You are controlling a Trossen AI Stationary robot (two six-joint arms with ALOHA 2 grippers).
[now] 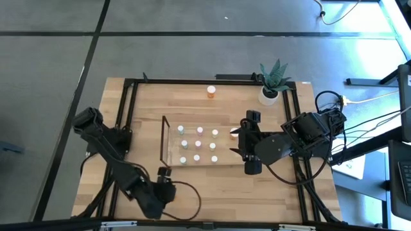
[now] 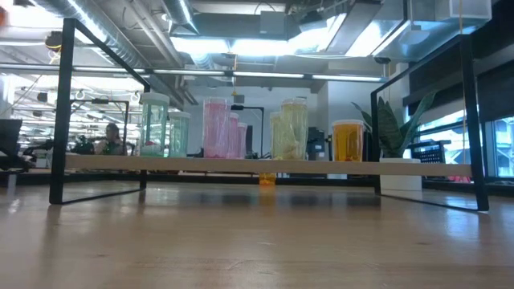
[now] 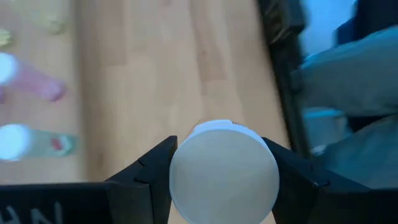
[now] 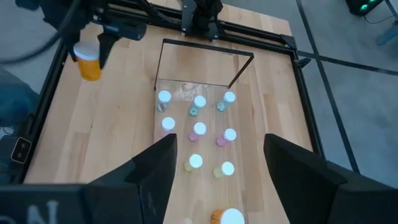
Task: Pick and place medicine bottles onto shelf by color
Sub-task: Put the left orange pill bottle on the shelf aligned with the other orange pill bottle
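My left gripper (image 1: 164, 174) is near the table's front, just in front of the shelf's left end, shut on an orange bottle with a white cap (image 4: 87, 64). The clear shelf (image 1: 164, 138) stands mid-table, with several small white-capped bottles (image 1: 198, 145) upright on it: greenish, pink, yellowish and orange in the low view (image 2: 215, 127). My right gripper (image 1: 247, 142) hovers open and empty over the shelf's right end. One orange bottle (image 4: 227, 216) stands below it, between the spread fingers. Another orange bottle (image 1: 211, 92) stands on the table behind the shelf. My left gripper pinches the orange bottle between its two fingers at its white-capped end (image 3: 186, 155), one finger on each side. The round end faces the wrist camera, so the fingers come down from above. In the right wrist view the bottle hangs roughly upright below the gripper (image 4: 93, 46).
A potted plant in a white pot (image 1: 270, 90) stands at the far right corner. Black frame rails (image 1: 128, 128) run round the tabletop. Bare wood lies in front of the shelf (image 1: 212, 192). A person shows far off in the room (image 2: 111, 138).
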